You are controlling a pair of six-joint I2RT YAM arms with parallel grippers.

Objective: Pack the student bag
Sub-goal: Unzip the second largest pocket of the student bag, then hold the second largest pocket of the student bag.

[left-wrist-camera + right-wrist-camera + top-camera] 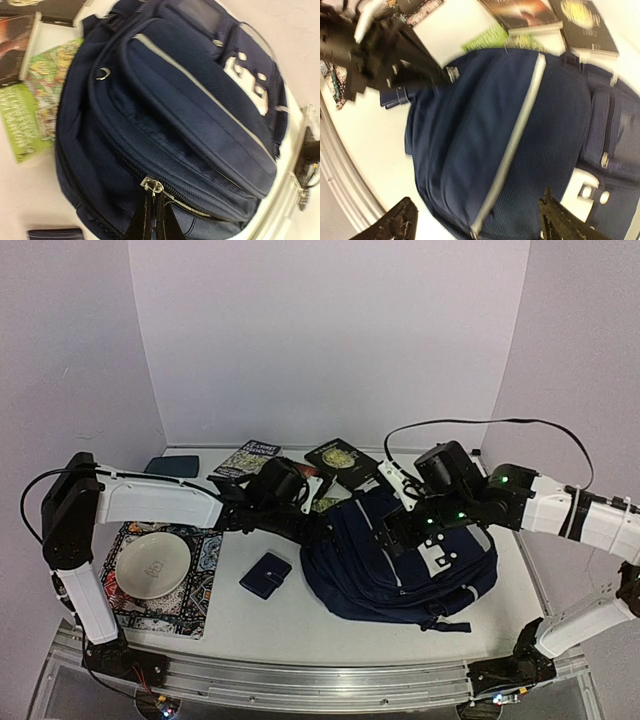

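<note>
Student bag (400, 570) zipper pull (152, 186) in left gripper (151, 212); right gripper (476, 202) agape.

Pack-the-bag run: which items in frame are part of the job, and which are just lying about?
In the job: student bag; its zip pull, pinched by the left gripper; right gripper, open above the bag.
Lying about, untouched: wallet, books, teal pouch, plate on a patterned mat. Some may be meant for packing; cannot tell.
</note>
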